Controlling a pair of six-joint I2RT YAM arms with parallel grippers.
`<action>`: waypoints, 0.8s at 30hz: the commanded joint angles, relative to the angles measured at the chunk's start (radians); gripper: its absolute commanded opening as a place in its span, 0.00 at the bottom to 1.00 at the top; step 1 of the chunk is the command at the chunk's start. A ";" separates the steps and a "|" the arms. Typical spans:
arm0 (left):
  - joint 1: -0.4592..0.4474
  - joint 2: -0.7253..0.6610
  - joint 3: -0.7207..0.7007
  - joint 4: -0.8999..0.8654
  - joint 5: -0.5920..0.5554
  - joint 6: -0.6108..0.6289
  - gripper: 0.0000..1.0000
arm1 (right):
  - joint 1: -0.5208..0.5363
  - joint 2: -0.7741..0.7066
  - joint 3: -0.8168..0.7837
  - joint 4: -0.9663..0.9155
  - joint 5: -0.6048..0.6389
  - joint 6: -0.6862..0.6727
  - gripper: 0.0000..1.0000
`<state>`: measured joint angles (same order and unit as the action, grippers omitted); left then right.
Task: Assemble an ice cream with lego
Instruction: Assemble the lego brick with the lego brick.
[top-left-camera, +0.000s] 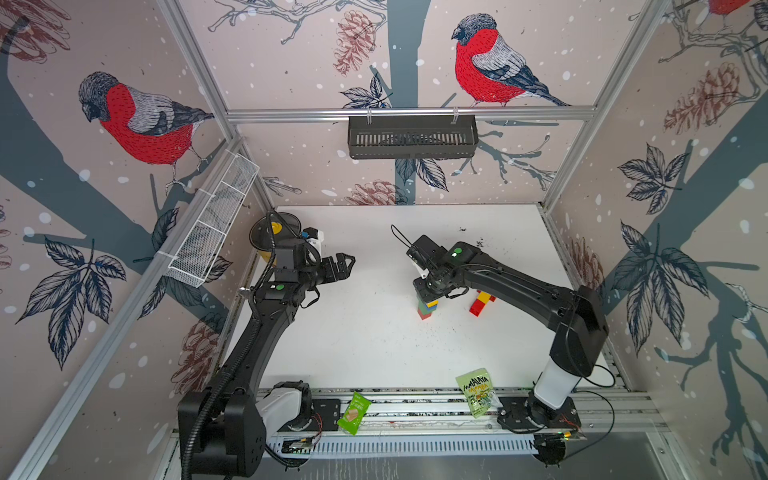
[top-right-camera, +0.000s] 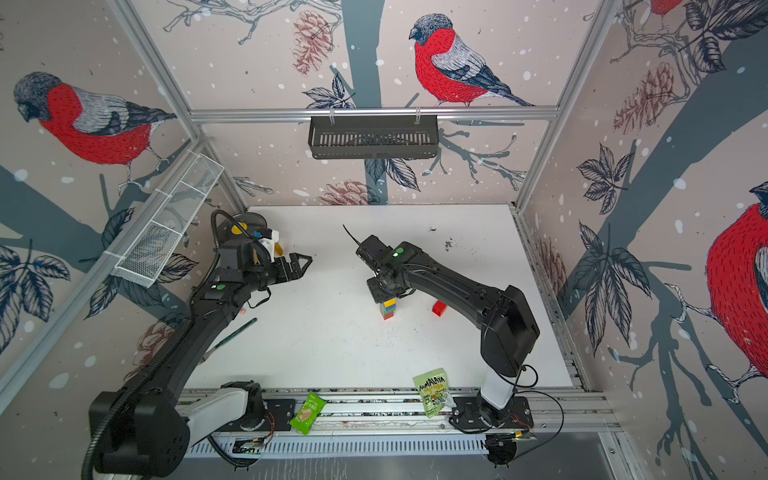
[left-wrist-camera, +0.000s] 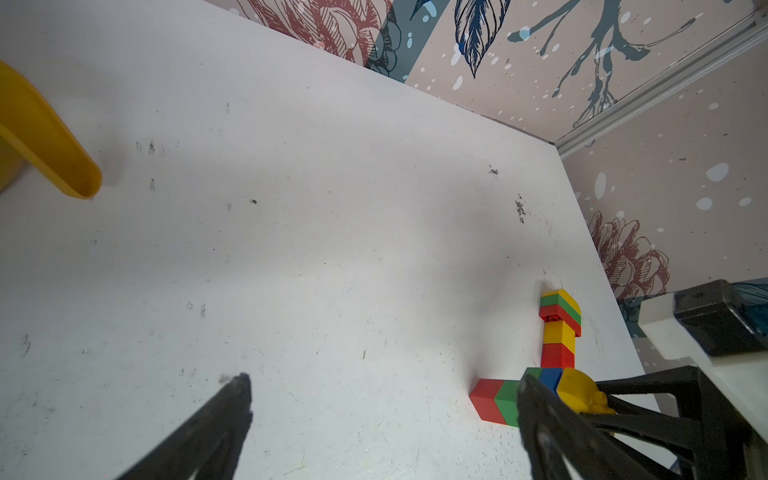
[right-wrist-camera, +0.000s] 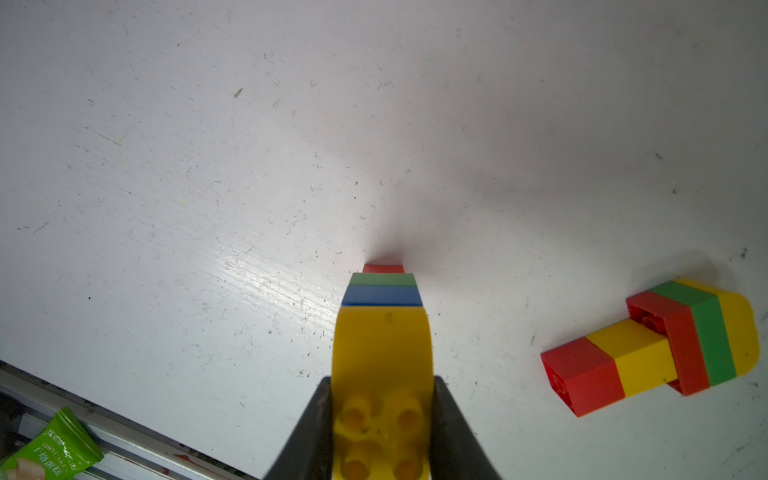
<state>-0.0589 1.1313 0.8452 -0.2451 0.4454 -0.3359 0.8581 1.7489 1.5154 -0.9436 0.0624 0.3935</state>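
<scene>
right gripper (right-wrist-camera: 381, 390) clamps the yellow half-round brick (right-wrist-camera: 382, 345) atop the red-green-blue lego stack (top-left-camera: 426, 309), right of centre in a top view, left gripper (top-left-camera: 347, 266) idle and wide; an off-centre press or skewed release could topple it.

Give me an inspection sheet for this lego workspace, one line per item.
Surface: white table, scuffed, dark specks.
Job's things: upright stack, red, green, blue, yellow on top; second build lying on its side, apart.
Clutter: small packet and large packet on the front rail; round black container at the back.
Grippers: left gripper open, empty; right gripper shut on the stack's yellow top.
Cables: conduit along the left arm; loose loop by the right base.
Surroundings: bird wallpaper; black basket and mesh basket on the frame.
</scene>
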 joint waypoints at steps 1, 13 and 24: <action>0.002 -0.006 0.004 0.020 0.003 0.013 0.99 | 0.001 0.000 -0.034 -0.008 0.010 0.019 0.27; 0.002 -0.014 0.005 0.010 -0.006 0.018 0.99 | -0.009 -0.026 -0.174 0.049 -0.012 0.021 0.24; 0.002 -0.022 -0.001 0.012 -0.008 0.018 0.99 | -0.006 -0.063 -0.107 0.049 0.025 0.043 0.40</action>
<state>-0.0589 1.1141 0.8436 -0.2455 0.4408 -0.3332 0.8516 1.6867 1.4017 -0.8005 0.0708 0.4191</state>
